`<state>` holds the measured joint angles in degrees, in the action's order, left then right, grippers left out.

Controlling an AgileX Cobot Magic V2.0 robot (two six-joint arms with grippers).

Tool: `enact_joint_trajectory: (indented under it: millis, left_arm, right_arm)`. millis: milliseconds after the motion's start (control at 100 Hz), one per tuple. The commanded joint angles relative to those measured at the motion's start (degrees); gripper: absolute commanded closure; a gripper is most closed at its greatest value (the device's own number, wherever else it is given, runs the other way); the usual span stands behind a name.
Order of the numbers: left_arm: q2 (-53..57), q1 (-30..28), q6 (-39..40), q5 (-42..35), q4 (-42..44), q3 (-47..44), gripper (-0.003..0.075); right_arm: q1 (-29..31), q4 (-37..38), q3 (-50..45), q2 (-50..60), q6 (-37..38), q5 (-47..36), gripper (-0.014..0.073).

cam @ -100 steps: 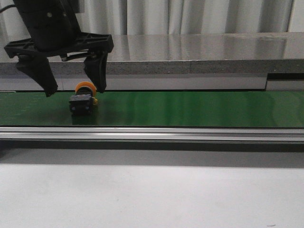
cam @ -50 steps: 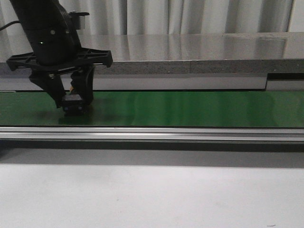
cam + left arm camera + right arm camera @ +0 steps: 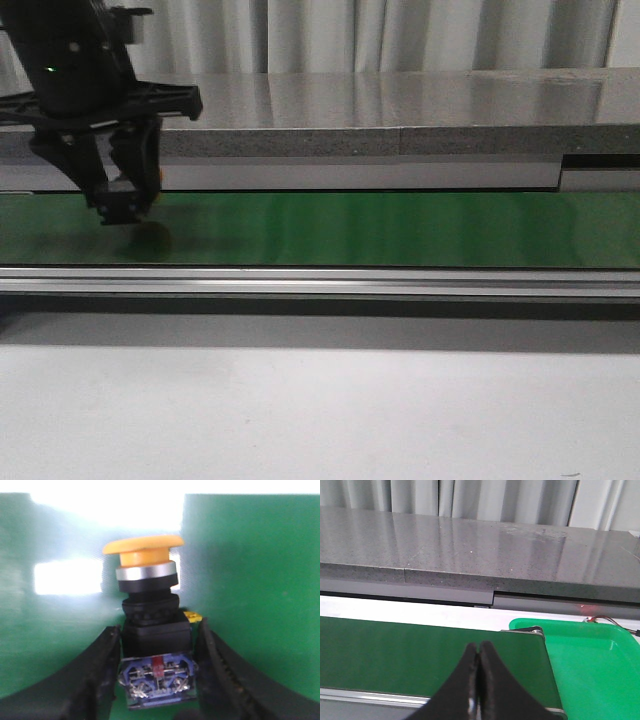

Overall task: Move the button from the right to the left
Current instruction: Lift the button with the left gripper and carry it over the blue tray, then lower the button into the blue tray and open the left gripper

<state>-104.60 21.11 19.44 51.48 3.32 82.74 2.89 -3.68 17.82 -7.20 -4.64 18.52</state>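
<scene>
Left gripper (image 3: 122, 205): closed on the button, one black finger (image 3: 102, 667) pressed to each side of its black body; seen at the far left in the front view, pointing down over the belt.

Button (image 3: 150, 625): held between the left fingers, yellow mushroom cap away from the wrist camera, silver ring under the cap, black boxy body below, blue terminal block with screws nearest to the camera. In the front view (image 3: 122, 203) only the dark body shows between the fingertips, with a small bit of orange at the side.

Height of button: seems lifted just above the belt, a dark shadow lying under it on the green surface; contact with the belt cannot be told for sure.

Green belt (image 3: 400, 228): long strip running left to right, metal rail (image 3: 400, 282) along its near edge, grey stone ledge (image 3: 400, 115) behind.

Right gripper (image 3: 479, 690): fingers pressed together, nothing between them; hangs over the right end of the belt (image 3: 420, 652).

Green tray (image 3: 590, 665): just beside the belt's right end, on the right gripper's side.
</scene>
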Motion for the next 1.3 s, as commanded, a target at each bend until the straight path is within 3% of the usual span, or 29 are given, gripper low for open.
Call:
enact_joint_trajectory:
  millis: [0, 350, 690, 840, 1290]
  left_arm:
    - [5.45, -2.34, -1.32, -1.02, 1.73, 1.76, 0.0532]
    - [8.69, -17.43, -15.32, 4.43, 1.00, 1.76, 0.0532]
    - [8.46, -33.10, -29.52, 5.05, -3.32, 1.76, 0.0532]
    - [8.11, -39.01, -30.21, 2.22, -3.32, 1.76, 0.0532]
    - [-2.92, -40.68, -35.34, -0.09, -3.77, 1.76, 0.0532]
  right_arm:
    - [-0.13, 0.57, 1.57, -0.52, 0.17, -3.90, 0.0660]
    - [-0.13, 0.57, 1.57, -0.52, 0.17, -3.90, 0.0660]
    - [-0.13, 0.57, 1.57, -0.52, 0.17, -3.90, 0.0660]
    - [-0.13, 0.57, 1.57, -0.52, 0.17, -3.90, 0.0660]
    - [-0.13, 0.57, 1.57, -0.52, 0.17, -3.90, 0.0660]
